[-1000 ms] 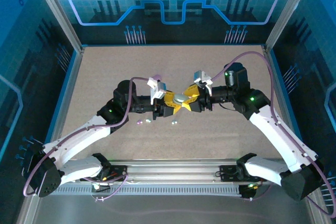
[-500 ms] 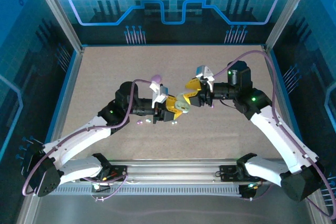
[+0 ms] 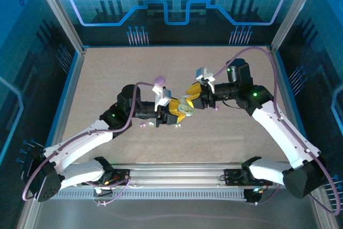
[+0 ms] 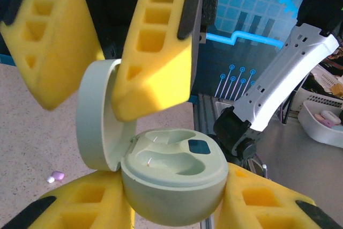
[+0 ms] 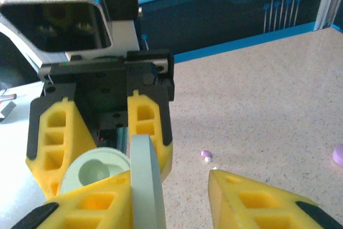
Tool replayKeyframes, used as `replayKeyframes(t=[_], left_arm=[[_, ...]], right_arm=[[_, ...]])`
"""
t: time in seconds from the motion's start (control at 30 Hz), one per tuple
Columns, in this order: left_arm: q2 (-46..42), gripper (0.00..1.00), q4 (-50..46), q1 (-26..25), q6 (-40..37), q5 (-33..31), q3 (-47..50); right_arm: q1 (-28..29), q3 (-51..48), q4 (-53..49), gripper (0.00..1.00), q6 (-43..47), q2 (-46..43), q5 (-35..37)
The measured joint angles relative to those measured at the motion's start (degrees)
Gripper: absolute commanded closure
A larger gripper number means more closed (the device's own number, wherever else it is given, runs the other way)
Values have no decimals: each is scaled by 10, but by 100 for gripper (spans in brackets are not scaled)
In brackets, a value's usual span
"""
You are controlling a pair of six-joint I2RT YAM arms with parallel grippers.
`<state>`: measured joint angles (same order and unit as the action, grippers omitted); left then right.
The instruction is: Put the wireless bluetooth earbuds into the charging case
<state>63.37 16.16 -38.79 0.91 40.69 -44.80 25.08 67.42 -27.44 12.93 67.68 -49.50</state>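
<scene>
Arms reach inward and meet high over the middle of the table [image 3: 107, 79], wrists facing each other. The left gripper [image 3: 178, 113] is clamped on the base of the mint green case [image 4: 171, 189], whose lid [image 4: 95, 116] stands open and upright. The right gripper [image 3: 194, 98] straddles that lid's edge, jaws parted, with a gap on one side. The earbuds [image 3: 151, 124] lie loose on the table just on the near side of the left gripper, and a purple earbud [image 4: 56, 176] rests on the surface beside the case.

L tool [image 5: 102, 151] grips mint case [image 5: 94, 172]; its lid [image 5: 146, 178] upright btwn R tool [image 5: 171, 199] spread jaws; purple bud [image 5: 206, 155] on table [image 5: 257, 105].
</scene>
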Motion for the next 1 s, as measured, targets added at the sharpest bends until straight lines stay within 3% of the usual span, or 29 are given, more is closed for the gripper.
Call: replayKeyframes(t=[0.13,0.37,0.7,1.0], left_arm=[[-1,71,2,0,0,-5,0],[-1,66,9,0,3,-9,1],[-1,47,24,-1,7,-9,4],[1,37,26,-3,17,-10,4]], right_arm=[[0,2,-14,82,9,2,-6],[1,5,-16,92,17,-1,-4],[18,5,-14,94,17,-16,31],[35,5,-1,92,17,-25,61]])
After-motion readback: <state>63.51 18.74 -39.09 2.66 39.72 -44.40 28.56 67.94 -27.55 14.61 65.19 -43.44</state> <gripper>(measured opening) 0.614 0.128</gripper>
